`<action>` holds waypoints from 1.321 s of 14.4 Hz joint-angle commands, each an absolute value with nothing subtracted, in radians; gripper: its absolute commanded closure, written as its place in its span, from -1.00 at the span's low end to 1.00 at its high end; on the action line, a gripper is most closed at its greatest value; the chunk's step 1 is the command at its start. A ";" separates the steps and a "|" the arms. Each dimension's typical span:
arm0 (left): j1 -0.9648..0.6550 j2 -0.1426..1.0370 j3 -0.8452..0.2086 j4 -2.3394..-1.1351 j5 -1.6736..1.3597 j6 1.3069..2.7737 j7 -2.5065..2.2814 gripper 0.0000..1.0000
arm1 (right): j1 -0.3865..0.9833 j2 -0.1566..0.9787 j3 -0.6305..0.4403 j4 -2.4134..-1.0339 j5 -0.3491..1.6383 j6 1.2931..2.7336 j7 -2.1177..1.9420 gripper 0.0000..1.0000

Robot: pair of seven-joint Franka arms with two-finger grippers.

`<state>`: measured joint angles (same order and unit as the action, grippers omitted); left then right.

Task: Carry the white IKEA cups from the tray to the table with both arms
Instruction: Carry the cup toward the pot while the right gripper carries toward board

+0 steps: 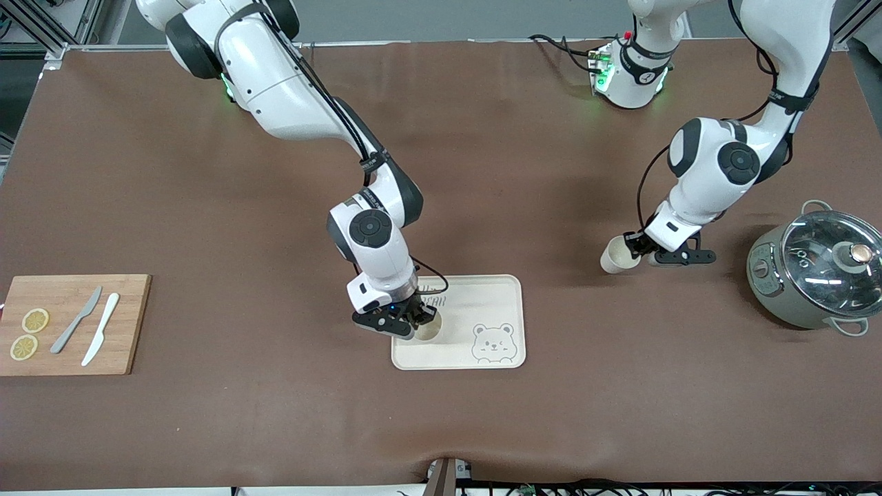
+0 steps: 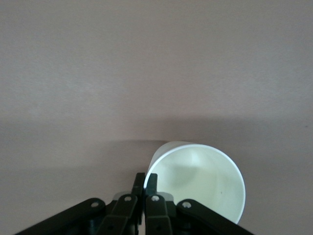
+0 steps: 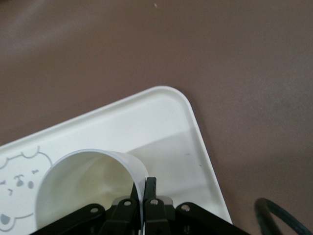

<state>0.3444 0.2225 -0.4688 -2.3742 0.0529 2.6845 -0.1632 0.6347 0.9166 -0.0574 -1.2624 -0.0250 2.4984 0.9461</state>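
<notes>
I see one white cup (image 1: 428,329) on the bear tray (image 1: 482,293), at the corner nearest the right arm's end of the table, with the right gripper (image 1: 411,324) pinched shut on its rim. The right wrist view shows what the front view hides: the two fingers (image 3: 150,188) clamp the cup's (image 3: 85,188) wall, one inside and one outside, and the tray's (image 3: 166,117) rounded corner lies just beside it.

The second white cup (image 1: 617,254) is tilted in the left gripper (image 1: 639,249), over bare table between the tray and the grey pot (image 1: 813,270). In the left wrist view its fingers (image 2: 145,183) are closed on that cup's (image 2: 203,178) rim the same way, with only brown table (image 2: 146,73) under it.

The pot, with its glass lid, stands at the left arm's end. At the right arm's end a wooden board (image 1: 69,324) carries two lemon slices (image 1: 29,333), a grey knife (image 1: 76,319) and a white knife (image 1: 100,328). The right arm's wrist covers part of the tray's lettering from the front.
</notes>
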 commanded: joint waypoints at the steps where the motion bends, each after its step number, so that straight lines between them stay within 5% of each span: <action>1: 0.370 0.229 -0.474 -2.387 0.028 2.718 -0.115 1.00 | 0.602 0.842 -0.054 -1.264 -0.035 2.423 0.943 1.00; 6: 0.387 0.259 -0.474 -2.384 0.029 2.755 -0.097 1.00 | 0.543 0.721 -0.054 -1.294 -0.034 2.246 0.810 1.00; 9: 0.385 0.262 -0.472 -2.382 0.028 2.758 -0.091 1.00 | 0.476 0.612 -0.054 -1.438 -0.034 2.258 0.653 1.00; 10: 0.384 0.264 -0.472 -2.381 0.028 2.758 -0.091 -0.63 | 0.454 0.586 -0.054 -1.475 -0.034 2.266 0.608 1.00; 11: 0.379 0.265 -0.472 -2.381 0.032 2.758 -0.103 -1.00 | 0.433 0.565 -0.054 -1.503 -0.032 2.266 0.579 1.00; 19: 0.379 0.207 -0.476 -2.333 0.028 2.669 -0.149 -1.00 | 0.266 0.465 -0.048 -1.635 -0.015 2.267 0.269 1.00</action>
<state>0.3774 0.2529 -0.4684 -2.3497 0.0529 2.7337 -0.1346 0.3201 0.5206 -0.0727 -1.5589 -0.0232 2.2498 0.3471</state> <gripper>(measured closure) 0.128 0.969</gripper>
